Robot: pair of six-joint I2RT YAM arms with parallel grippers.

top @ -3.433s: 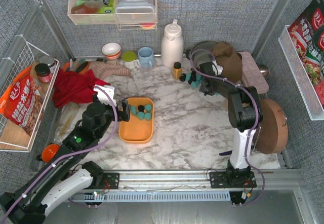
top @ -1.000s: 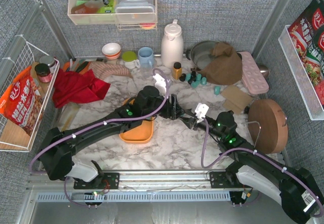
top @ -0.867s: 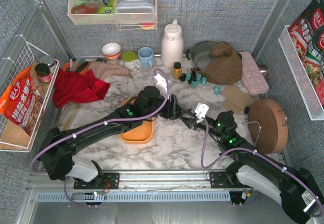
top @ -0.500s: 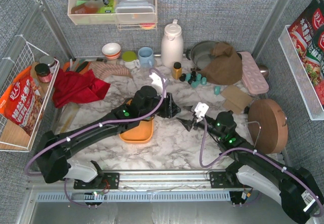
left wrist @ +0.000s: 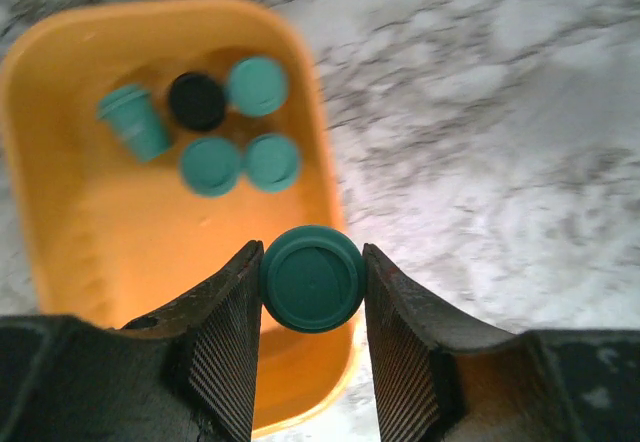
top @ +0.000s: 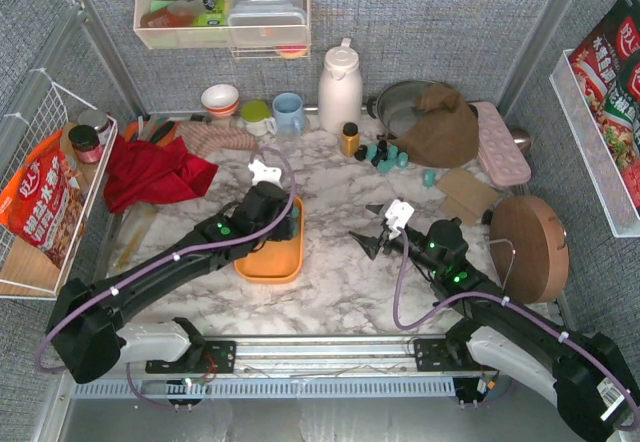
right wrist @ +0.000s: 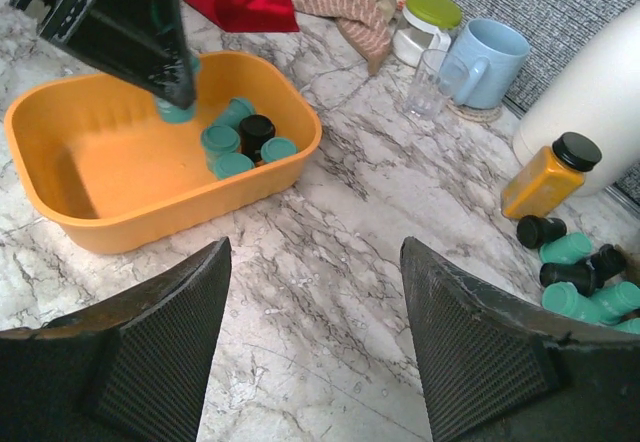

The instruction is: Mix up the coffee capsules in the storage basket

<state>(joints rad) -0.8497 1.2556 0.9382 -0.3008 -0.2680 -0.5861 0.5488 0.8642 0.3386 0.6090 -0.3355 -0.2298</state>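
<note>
On the marble worktop (top: 335, 282), five capsules (left wrist: 210, 165) lie in the basket (left wrist: 60, 222). My left pincer (left wrist: 312, 284) pinches a teal capsule (left wrist: 312, 274) over it, my right pincer (right wrist: 312, 257) is spread and empty, and loose capsules (top: 386, 157) wait outside.

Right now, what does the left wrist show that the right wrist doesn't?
Only left wrist: the round top of a teal coffee capsule clamped in the left end effector. Only right wrist: a light blue ceramic mug, an amber black-capped bottle, loose capsules on the marble. Both: the shallow orange plastic basket holding four teal pods and one black pod.
</note>
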